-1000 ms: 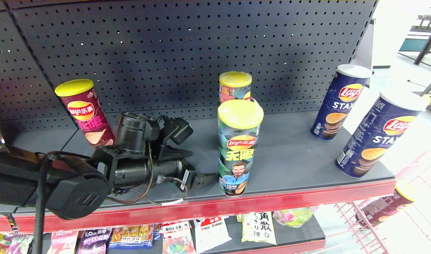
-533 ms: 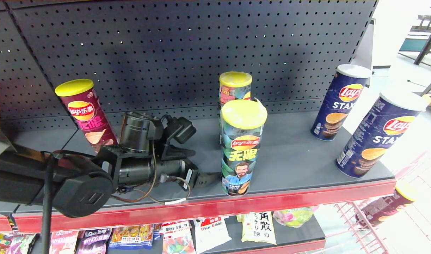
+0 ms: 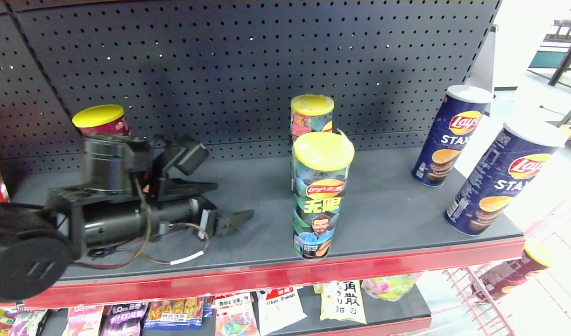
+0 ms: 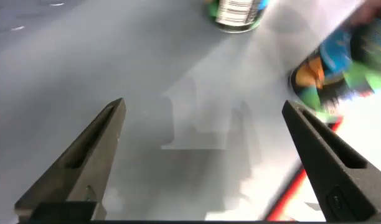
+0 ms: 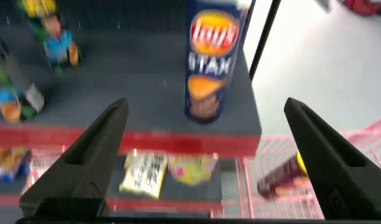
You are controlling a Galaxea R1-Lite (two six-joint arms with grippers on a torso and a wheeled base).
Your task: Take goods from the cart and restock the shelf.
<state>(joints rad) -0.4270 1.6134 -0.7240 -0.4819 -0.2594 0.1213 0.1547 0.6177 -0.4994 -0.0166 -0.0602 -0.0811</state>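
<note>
Two green chip cans with yellow lids stand mid-shelf, the front one [image 3: 320, 196] near the red edge and the rear one [image 3: 311, 114] by the pegboard. My left gripper [image 3: 241, 219] lies low over the grey shelf [image 3: 383, 205], left of the front can and apart from it. It is open with nothing between its fingers [image 4: 204, 104]. The wrist view shows both can bases, one [image 4: 237, 12] farther off than the other [image 4: 333, 74]. A maroon can [image 3: 101, 119] stands behind the left arm, mostly hidden. My right gripper [image 5: 206, 102] is open and empty, facing a blue can [image 5: 212, 62] from off the shelf.
Two blue cans [image 3: 451, 135] [image 3: 504, 177] stand at the shelf's right end. A pink wire cart [image 3: 490, 298] at lower right holds a lying maroon can [image 3: 514, 270]. Snack bags [image 3: 280, 308] fill the lower shelf. Bare shelf lies between the green and blue cans.
My left gripper has drawn back to the left, away from the front green can. That can shifted slightly right, then stayed upright. The arm now covers most of the maroon can.
</note>
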